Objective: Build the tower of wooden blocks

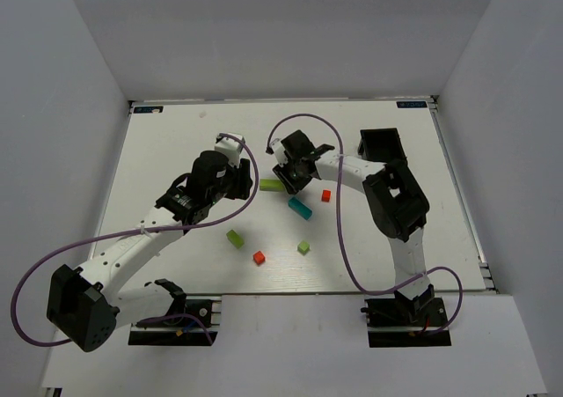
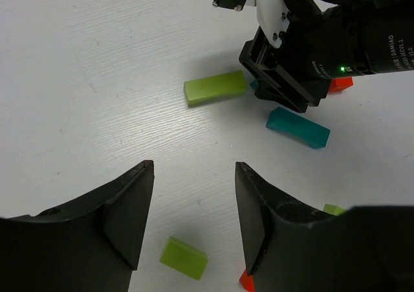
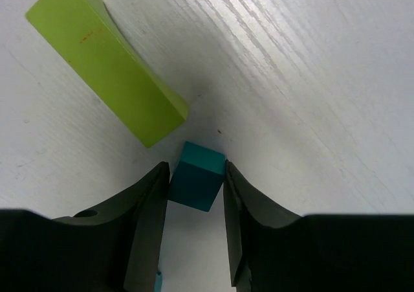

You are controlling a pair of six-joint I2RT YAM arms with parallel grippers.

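A small teal cube [image 3: 197,175] rests on the white table between the fingers of my right gripper [image 3: 195,166], which touch it on both sides. Just beyond it lies a long lime-green block [image 3: 107,62] [image 1: 271,185]. In the top view the right gripper [image 1: 286,181] covers the cube. A teal bar [image 1: 300,208] and a red cube [image 1: 325,195] lie close to its right. My left gripper [image 2: 193,169] [image 1: 233,177] hovers open and holds nothing, left of the green block [image 2: 215,87]. Below its jaws lies a flat green block [image 2: 184,258].
Nearer the arm bases sit a green block [image 1: 235,238], a red cube [image 1: 259,257] and a small green cube [image 1: 303,247]. The right arm's purple cable [image 1: 303,120] loops over the table's middle. White walls enclose the table [image 1: 176,150] on three sides.
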